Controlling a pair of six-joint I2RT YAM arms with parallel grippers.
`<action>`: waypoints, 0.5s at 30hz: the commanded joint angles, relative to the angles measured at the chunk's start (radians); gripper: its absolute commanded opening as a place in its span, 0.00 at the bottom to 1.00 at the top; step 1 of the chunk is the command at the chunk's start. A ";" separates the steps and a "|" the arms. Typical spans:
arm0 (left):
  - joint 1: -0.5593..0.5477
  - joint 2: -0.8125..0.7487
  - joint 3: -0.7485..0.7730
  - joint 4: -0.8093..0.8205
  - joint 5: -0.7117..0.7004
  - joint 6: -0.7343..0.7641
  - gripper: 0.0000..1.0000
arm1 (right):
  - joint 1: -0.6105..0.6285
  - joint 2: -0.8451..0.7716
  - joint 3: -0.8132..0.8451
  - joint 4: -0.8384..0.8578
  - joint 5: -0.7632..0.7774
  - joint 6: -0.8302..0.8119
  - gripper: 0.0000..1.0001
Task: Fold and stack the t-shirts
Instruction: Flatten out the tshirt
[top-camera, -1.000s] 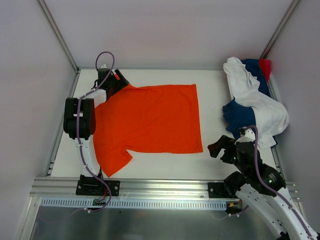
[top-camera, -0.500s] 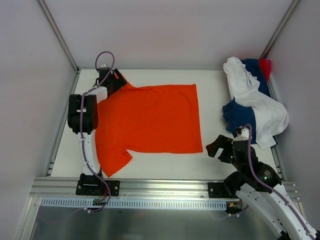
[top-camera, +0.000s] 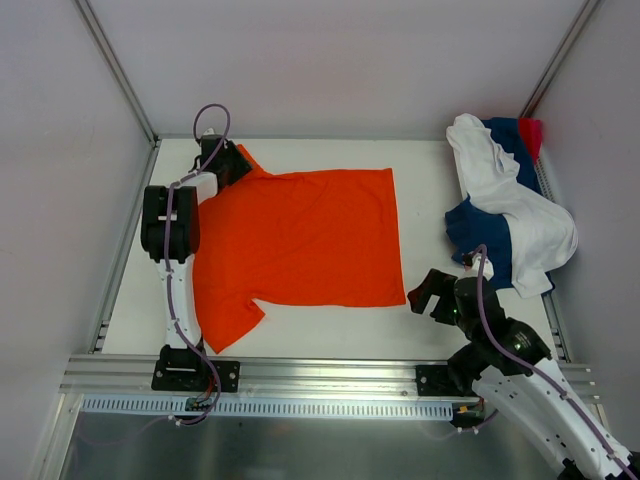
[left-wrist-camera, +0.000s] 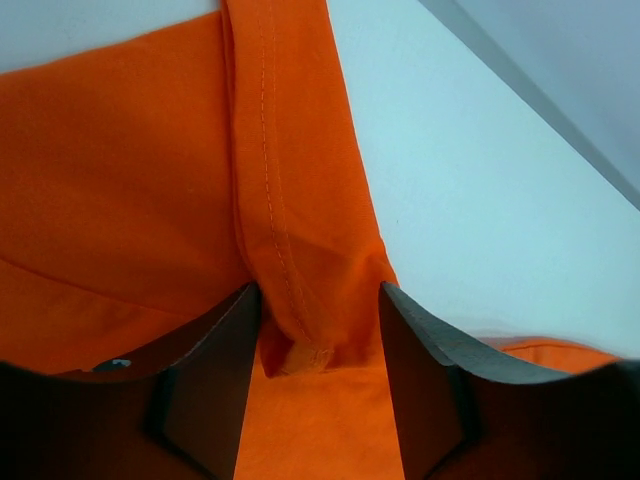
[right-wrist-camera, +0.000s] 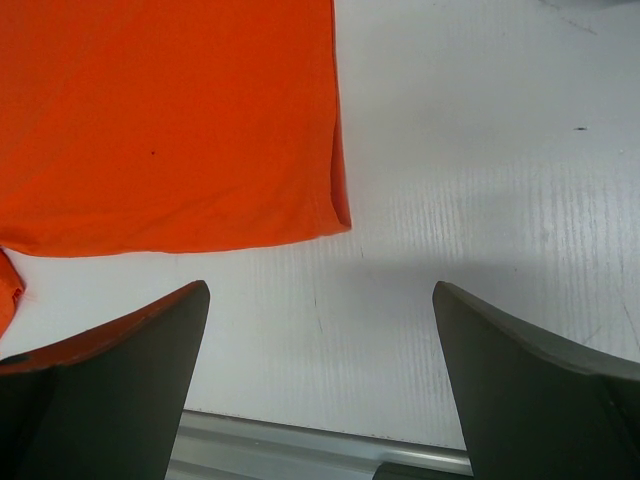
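Orange shirt (top-camera: 300, 240) is spread flat on the left and middle of the desk (top-camera: 420, 170). Its bottom hem faces the right edge, and one sleeve points at the near edge close to the left arm's base.

The other sleeve sits up by the far left corner, and that's where the left gripper (left-wrist-camera: 320, 295) is. On the wrist cam its two fingers straddle a raised fold of the stitched sleeve hem (left-wrist-camera: 280, 200), and the cloth touches both of them. The jaws are partway closed around that ridge, but honestly I can't tell whether they're really pinching it or just touching it.

The right gripper (right-wrist-camera: 320, 290) is gaping wide with nothing in it, only bare desk between the fingers. It's just beside the shirt's near right corner, not touching it.

The rest of the laundry is heaped along the right edge toward the far right corner. The white shirt (top-camera: 500, 190) is draped on top, the navy shirt (top-camera: 470, 235) pokes out underneath, and a bit of the red-pink shirt (top-camera: 531, 133) shows at the very back.
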 joint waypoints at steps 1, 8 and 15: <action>0.013 0.010 0.040 0.029 0.020 -0.007 0.47 | 0.005 0.022 -0.018 0.061 -0.009 -0.009 0.99; 0.013 0.045 0.107 -0.031 0.024 -0.012 0.00 | 0.004 0.025 -0.038 0.075 -0.005 -0.012 0.99; 0.013 0.065 0.136 -0.049 0.041 -0.023 0.00 | 0.004 0.016 -0.050 0.062 0.008 -0.017 0.99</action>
